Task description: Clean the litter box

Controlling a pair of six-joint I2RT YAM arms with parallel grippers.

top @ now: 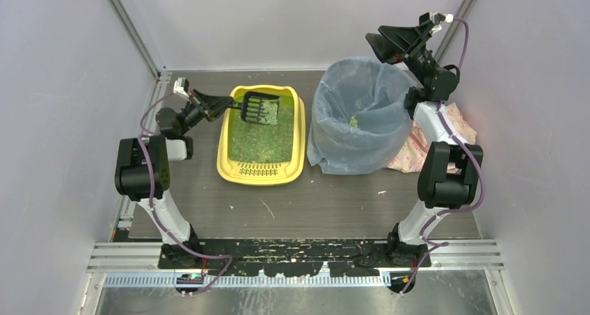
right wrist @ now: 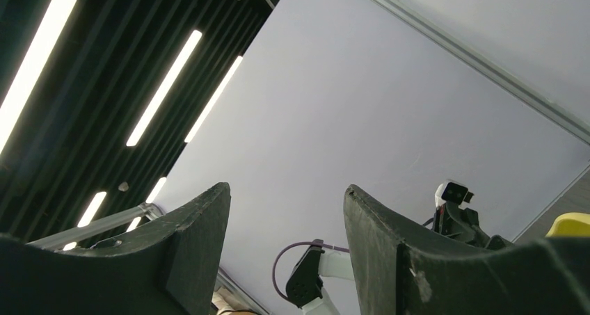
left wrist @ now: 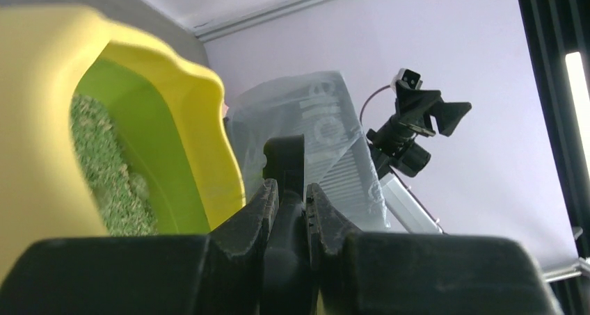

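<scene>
The yellow litter box lies left of centre, green litter inside and its slotted grate at the near end. My left gripper is shut on the handle of the black slotted scoop, whose head hangs over the box's far part with green litter on it. In the left wrist view the fingers clamp the black scoop handle, with the litter box on the left. My right gripper is open and empty, raised above the bin's far rim; its wrist view shows mostly wall and ceiling.
A tall bin lined with a blue translucent bag stands right of the litter box, a bit of green litter inside. A patterned pink-and-white cloth lies behind the right arm. Small white specks dot the dark table.
</scene>
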